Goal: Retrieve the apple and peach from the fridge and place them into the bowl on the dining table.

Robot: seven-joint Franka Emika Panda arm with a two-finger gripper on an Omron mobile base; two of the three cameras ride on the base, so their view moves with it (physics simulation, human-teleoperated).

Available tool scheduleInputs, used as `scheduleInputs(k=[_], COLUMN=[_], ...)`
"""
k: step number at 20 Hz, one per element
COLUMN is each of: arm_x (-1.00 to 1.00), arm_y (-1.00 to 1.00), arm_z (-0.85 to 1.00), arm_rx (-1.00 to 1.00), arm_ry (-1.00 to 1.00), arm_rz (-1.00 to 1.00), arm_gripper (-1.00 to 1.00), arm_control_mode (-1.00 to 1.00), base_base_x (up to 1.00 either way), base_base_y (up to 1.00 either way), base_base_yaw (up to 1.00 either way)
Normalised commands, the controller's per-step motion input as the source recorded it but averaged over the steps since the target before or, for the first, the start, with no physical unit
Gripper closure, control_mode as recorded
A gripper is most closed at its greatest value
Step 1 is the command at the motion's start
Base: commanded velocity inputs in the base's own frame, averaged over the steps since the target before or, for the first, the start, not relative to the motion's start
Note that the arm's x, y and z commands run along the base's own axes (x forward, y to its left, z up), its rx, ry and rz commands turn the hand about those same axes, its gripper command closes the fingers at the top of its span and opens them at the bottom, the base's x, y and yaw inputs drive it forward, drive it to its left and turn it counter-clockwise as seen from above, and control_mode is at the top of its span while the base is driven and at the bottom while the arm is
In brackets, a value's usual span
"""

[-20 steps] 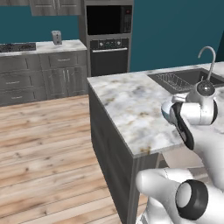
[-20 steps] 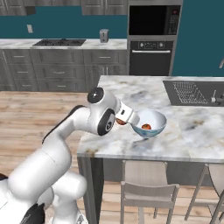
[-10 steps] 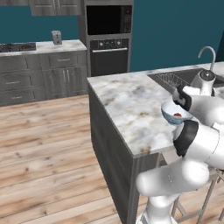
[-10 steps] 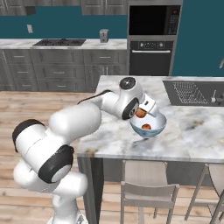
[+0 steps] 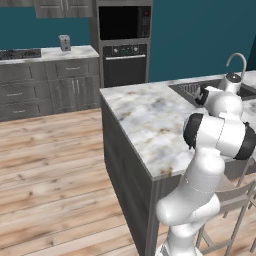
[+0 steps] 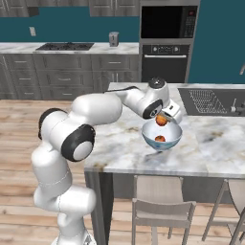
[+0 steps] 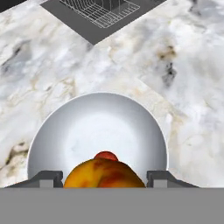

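1. The peach [image 7: 104, 174] sits clamped between the two fingers of the hand [image 6: 165, 118], directly above the bowl [image 6: 161, 139]; in the hand view it fills the 6 o'clock edge of the bowl's pale interior.
2. The apple [image 6: 160, 139] already lies in the bowl. From the hand view only a red sliver [image 7: 105, 155] shows, just past the peach at 12 o'clock of it.
3. The bowl stands on the marble bench [image 6: 119, 143], the dining table of the task, with the sink's dish rack [image 7: 99, 9] well apart toward 12 o'clock in the hand view.
4. Risk, as I judge it: the peach would land on the apple and could bounce or roll over the rim if let go from this height; lowering first would limit that.
5. A second risk: a finger catching the rim on the way down could tip or shove the bowl.
6. The right base view shows the gap between peach and bowl; the hand view shows how well the peach is centred. In the left base view the arm [image 5: 216, 135] hides the bowl.
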Motion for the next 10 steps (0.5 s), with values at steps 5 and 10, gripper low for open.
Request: scheduleInputs(k=[5, 10], arm_x=[0.47, 0.33], arm_y=[0.00, 0.00], arm_z=[-0.59, -0.53], arm_rx=[0.00, 0.00], arm_ry=[0.03, 0.00], arm_rz=[0.01, 0.00], arm_gripper=[1.00, 1.00], arm_control_mode=[-1.00, -1.00], base_base_x=[0.00, 0.00], base_base_y=[0.00, 0.00], base_base_yaw=[0.00, 0.00])
